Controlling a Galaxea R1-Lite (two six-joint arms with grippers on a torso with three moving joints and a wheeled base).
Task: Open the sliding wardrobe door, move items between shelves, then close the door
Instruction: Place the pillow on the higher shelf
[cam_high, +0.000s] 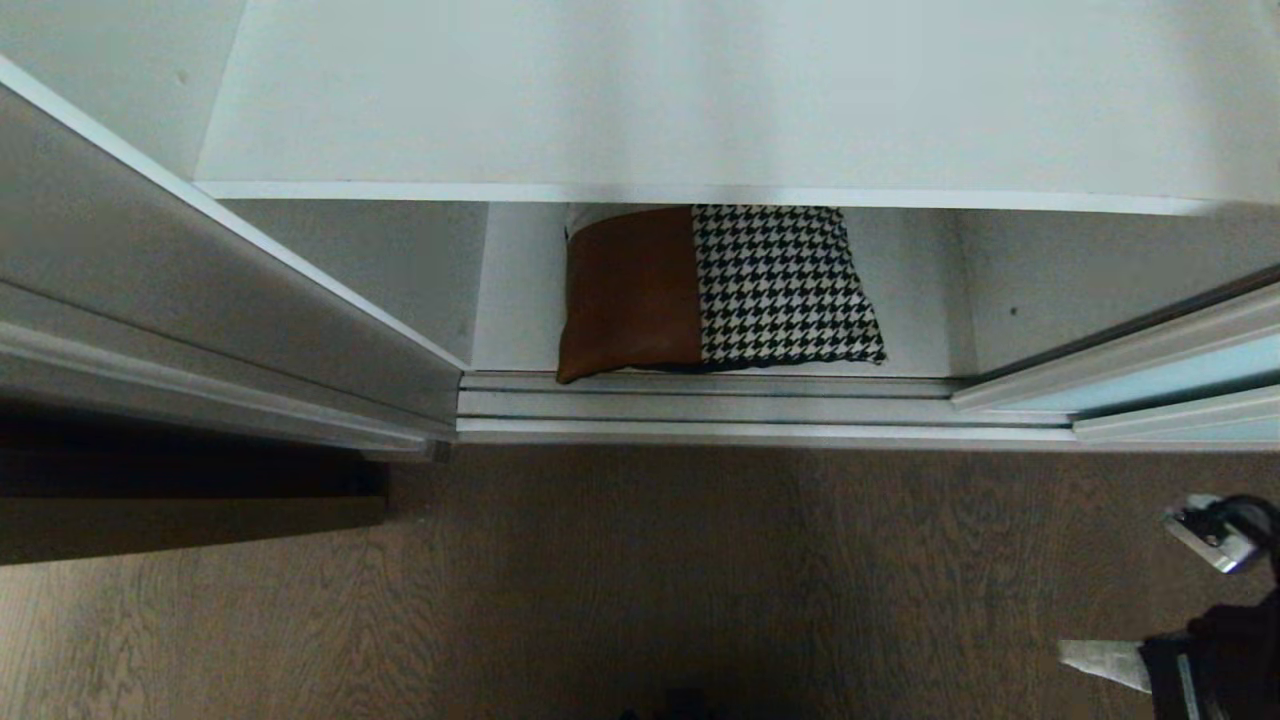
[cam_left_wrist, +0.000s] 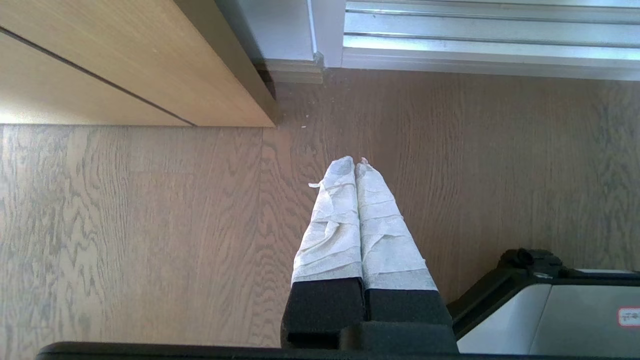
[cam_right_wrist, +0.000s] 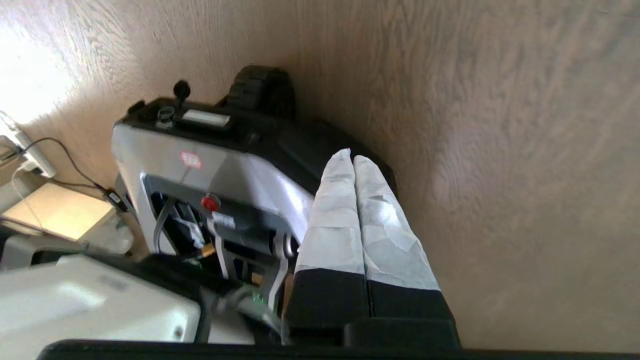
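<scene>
The wardrobe is open in the middle. The sliding wardrobe door (cam_high: 1160, 375) is pushed off to the robot's right, so only its corner shows there. That leaves room to reach inside.

The cushion (cam_high: 715, 290) lies flat on the bottom shelf (cam_high: 925, 300), close to the front edge and just behind the metal track (cam_high: 700, 405). Nothing else is seen on that shelf. The shelf above it (cam_high: 700, 100) sticks out over the back of the cushion and looks bare.

The right end effector (cam_right_wrist: 353, 157) has its two wrapped fingers pressed together, holding nothing, low at the robot's right over the wooden floor (cam_high: 600, 580). The left end effector (cam_left_wrist: 356, 161) is pressed together too, holding nothing, pointing at the floor. It looks parked.
</scene>
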